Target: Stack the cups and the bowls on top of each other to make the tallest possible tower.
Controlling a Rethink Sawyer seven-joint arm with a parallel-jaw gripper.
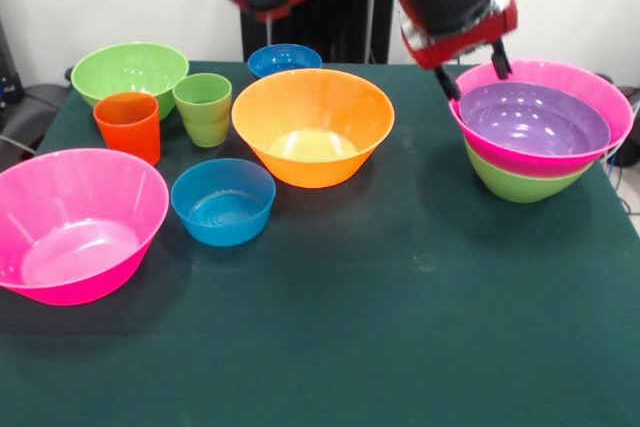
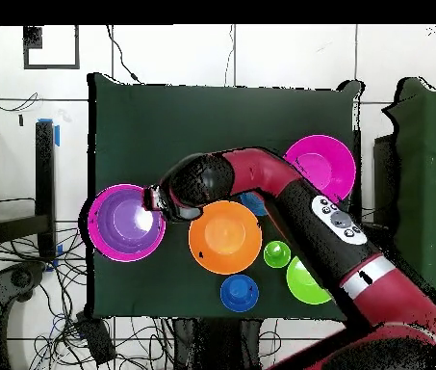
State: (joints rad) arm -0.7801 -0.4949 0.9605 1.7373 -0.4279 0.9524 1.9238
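Observation:
The tower stands at the right of the front view: a green bowl [image 1: 515, 183] at the base, a big pink bowl [image 1: 604, 97] in it, and the shallow purple bowl [image 1: 533, 119] inside that. My gripper [image 1: 474, 79] hangs open over the tower's far left rim, one finger outside the pink rim and nothing held. From overhead the gripper [image 2: 154, 199] is at the edge of the purple bowl [image 2: 123, 220]. The big orange bowl [image 1: 313, 125], orange-red cup [image 1: 128, 125], light green cup [image 1: 204, 107], two blue bowls [image 1: 223, 201] [image 1: 284, 59], a second green bowl [image 1: 130, 72] and a second pink bowl [image 1: 75, 222] stand separately.
The loose bowls and cups crowd the left half of the green table [image 1: 400, 327] in the front view. In the overhead view the arm [image 2: 289, 193] crosses above the orange bowl [image 2: 225, 236] and hides the orange-red cup. Cables lie on the floor around the table.

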